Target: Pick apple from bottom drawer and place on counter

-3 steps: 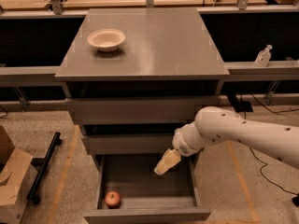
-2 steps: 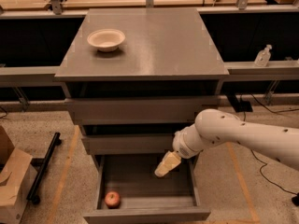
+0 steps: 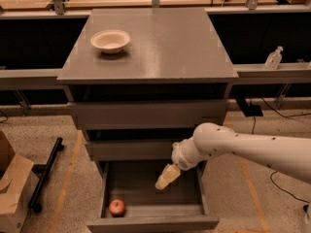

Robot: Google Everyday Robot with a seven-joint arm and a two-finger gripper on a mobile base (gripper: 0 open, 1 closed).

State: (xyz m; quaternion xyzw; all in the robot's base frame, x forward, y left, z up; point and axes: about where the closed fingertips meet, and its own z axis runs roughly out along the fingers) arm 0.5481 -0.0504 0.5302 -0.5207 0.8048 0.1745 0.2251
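- My gripper (image 3: 166, 177) hung over the floor of the open bottom drawer (image 3: 150, 223), right of its middle. I could not tell whether it was released or clenched, and it held nothing I could see.
- The apple (image 3: 116, 207) lay in the drawer's front left corner, well apart from my gripper.
- Above, the counter (image 3: 165, 52) bore a white bowl (image 3: 110, 40).

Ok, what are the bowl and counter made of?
The white bowl looks like matte paper or foam, thin-rimmed. The counter looks like grey laminate or painted metal, smooth, faintly shiny. The gripper hangs over the open bottom drawer.
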